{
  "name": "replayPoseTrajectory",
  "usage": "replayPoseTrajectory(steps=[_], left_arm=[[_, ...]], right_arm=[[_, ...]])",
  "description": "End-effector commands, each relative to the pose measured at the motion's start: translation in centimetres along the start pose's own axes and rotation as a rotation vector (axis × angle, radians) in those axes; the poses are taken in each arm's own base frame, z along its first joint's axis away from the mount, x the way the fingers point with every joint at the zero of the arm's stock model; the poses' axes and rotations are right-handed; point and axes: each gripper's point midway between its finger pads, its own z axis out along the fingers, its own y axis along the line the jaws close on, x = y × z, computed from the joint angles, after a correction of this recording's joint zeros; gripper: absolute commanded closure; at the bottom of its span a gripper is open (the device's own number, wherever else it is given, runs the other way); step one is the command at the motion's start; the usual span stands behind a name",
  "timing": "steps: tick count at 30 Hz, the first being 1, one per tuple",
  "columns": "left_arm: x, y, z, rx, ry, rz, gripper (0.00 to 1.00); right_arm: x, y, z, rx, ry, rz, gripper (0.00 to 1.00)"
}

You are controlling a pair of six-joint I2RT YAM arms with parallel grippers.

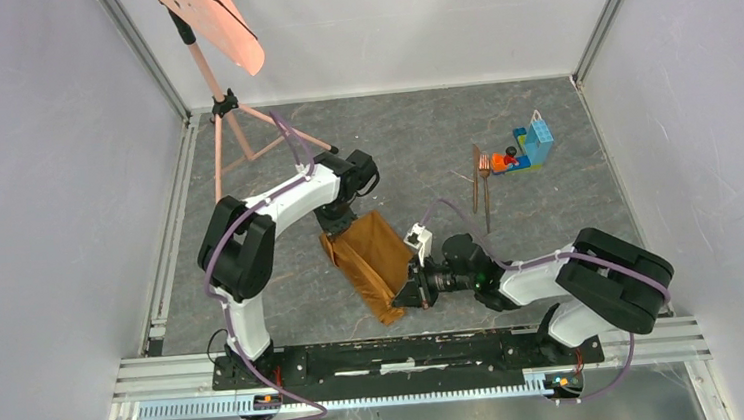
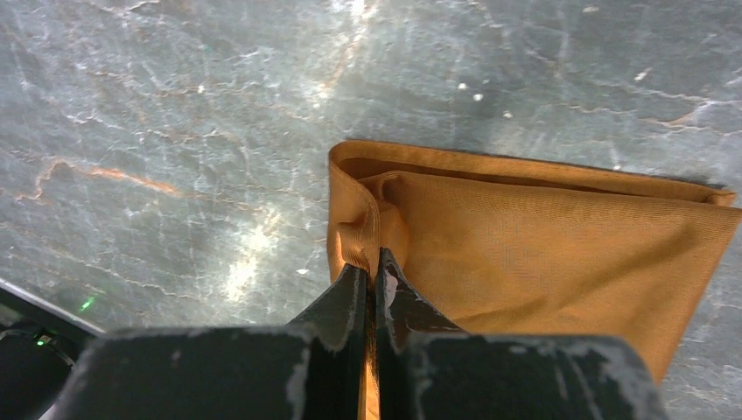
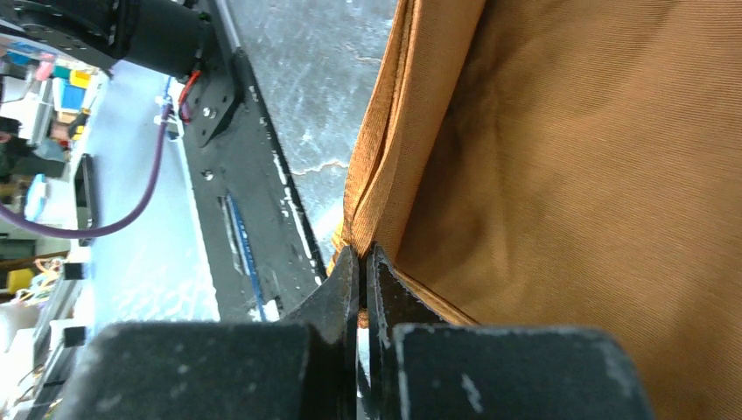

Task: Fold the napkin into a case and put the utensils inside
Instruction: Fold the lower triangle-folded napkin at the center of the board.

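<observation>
In the middle of the desk (image 1: 422,136) the napkin (image 1: 372,258) lies folded into a narrow rust-coloured band, held at both ends. The left jaws are pressed together on a bunched corner at the far end. The right jaws are pinching the stacked layers at the near end, close to the black rail (image 3: 254,227). In both wrist views hardly any gap shows between the jaws.

Standing here, I'd worry most about the cloth itself. It looks slick, and if the two ends are pulled apart or one is let go early, the layers could slide and the fold could open. The left pinch has gathered a small lump rather than a flat edge, so a crease made from it may come out crooked. The near end sits close to the rail — a drag that way could catch it.

The utensils (image 1: 483,183) lie well apart to the right, just beside the toy bricks (image 1: 531,144) — a careless reach could knock the bricks. I can't tell whether the fold leaves a pocket open for them.
</observation>
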Motion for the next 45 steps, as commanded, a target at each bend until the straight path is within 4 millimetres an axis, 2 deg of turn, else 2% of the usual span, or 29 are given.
replayPoseTrajectory(steps=[1, 7, 17, 25, 30, 34, 39, 43, 45], left_arm=[[-2.7, 2.5, -1.0, -0.01, -0.103, -0.053, 0.98], [-2.5, 3.3, -0.9, -0.009, -0.102, -0.051, 0.92], [-2.3, 0.8, 0.1, 0.03, -0.062, -0.021, 0.91], [-2.1, -0.2, 0.0, 0.086, -0.046, 0.009, 0.79], [-2.2, -0.3, -1.4, 0.168, -0.038, 0.02, 0.7], [-2.8, -0.4, -3.8, 0.262, -0.057, 0.04, 0.54], [-2.4, -0.1, -6.0, 0.365, -0.054, 0.099, 0.43], [-1.7, 1.1, -5.8, 0.409, -0.036, 0.112, 0.4], [-1.4, 1.6, -5.2, 0.448, -0.023, 0.114, 0.39]], right_arm=[[1.0, 3.1, 0.5, -0.132, 0.049, 0.063, 1.0], [1.6, 3.5, 1.3, -0.15, 0.061, 0.098, 1.0], [2.7, 1.5, 1.1, -0.053, 0.065, 0.132, 1.0], [2.9, 0.5, 0.8, -0.016, 0.053, 0.154, 1.0], [2.7, 0.3, 0.9, -0.012, 0.048, 0.154, 1.0], [2.3, 0.2, 1.1, -0.002, 0.038, 0.145, 1.0], [1.8, 0.2, 1.1, 0.001, 0.029, 0.131, 1.0], [1.5, 0.1, 1.1, 0.014, 0.021, 0.115, 1.0], [1.3, 0.0, 1.1, 0.022, 0.021, 0.104, 0.94]])
